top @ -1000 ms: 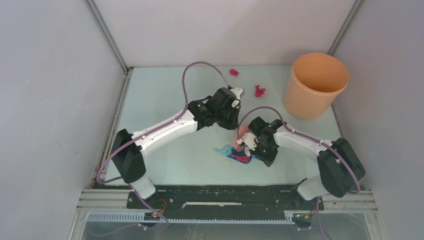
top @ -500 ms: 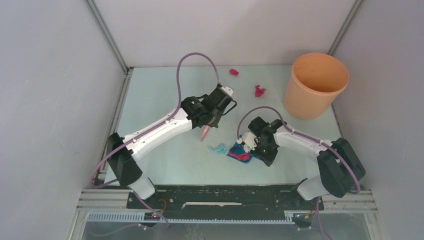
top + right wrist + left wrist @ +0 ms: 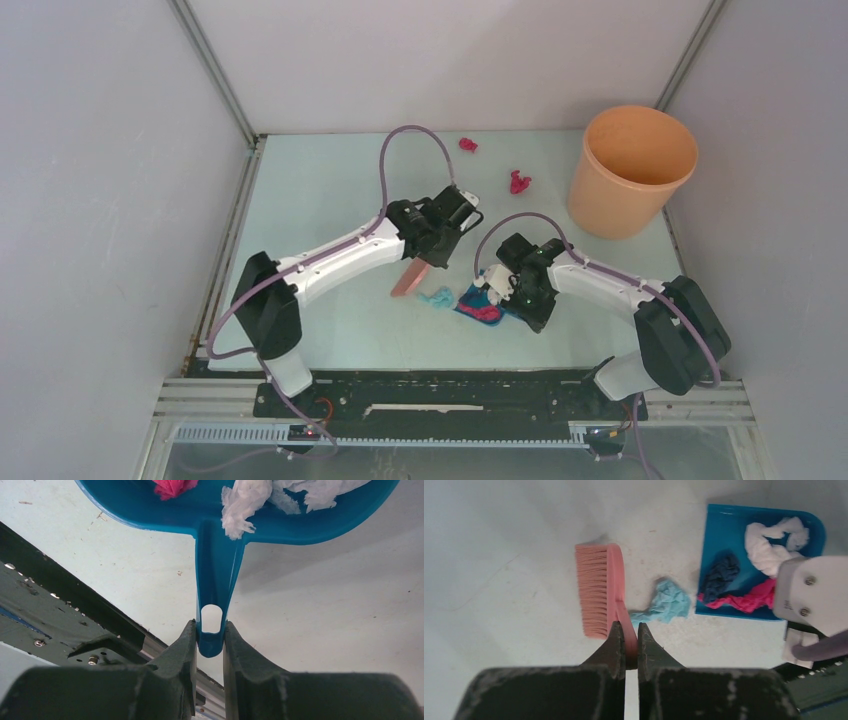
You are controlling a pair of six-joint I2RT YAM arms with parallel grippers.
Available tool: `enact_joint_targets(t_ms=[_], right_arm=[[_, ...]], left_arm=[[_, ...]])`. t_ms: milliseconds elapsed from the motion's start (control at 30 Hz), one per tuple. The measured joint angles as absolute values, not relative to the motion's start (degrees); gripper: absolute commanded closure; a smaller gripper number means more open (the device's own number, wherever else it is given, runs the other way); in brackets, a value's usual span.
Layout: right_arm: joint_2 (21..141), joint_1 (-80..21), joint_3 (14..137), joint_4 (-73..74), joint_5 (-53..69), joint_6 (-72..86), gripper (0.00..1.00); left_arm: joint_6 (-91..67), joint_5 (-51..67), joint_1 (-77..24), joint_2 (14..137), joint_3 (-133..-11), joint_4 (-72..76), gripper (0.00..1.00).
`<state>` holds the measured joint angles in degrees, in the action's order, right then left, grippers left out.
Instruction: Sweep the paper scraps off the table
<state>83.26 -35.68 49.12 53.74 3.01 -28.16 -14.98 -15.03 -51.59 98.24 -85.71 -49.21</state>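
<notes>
My left gripper is shut on the handle of the pink hand brush, also seen from above. A teal scrap lies on the table between the brush and the blue dustpan. The pan holds white, navy and magenta scraps. My right gripper is shut on the dustpan's handle. Two magenta scraps lie far back on the table.
An orange bucket stands at the back right of the table. Grey walls close in the left, back and right. The metal frame rail runs along the near edge.
My left arm drew back from the dustpan, then came down left of the teal scrap with the brush. The teal scrap lies just outside the pan. The right arm has stayed still.
</notes>
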Motion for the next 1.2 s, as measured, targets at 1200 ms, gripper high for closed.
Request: enact_joint_targets(t_ms=[1200], right_arm=[[73.3,-35.7,47.8,57.8,5.1,-29.7,0.97]], left_arm=[[-24.0,1.7,-52.7,88.7,-85.0,-37.0,1.0]])
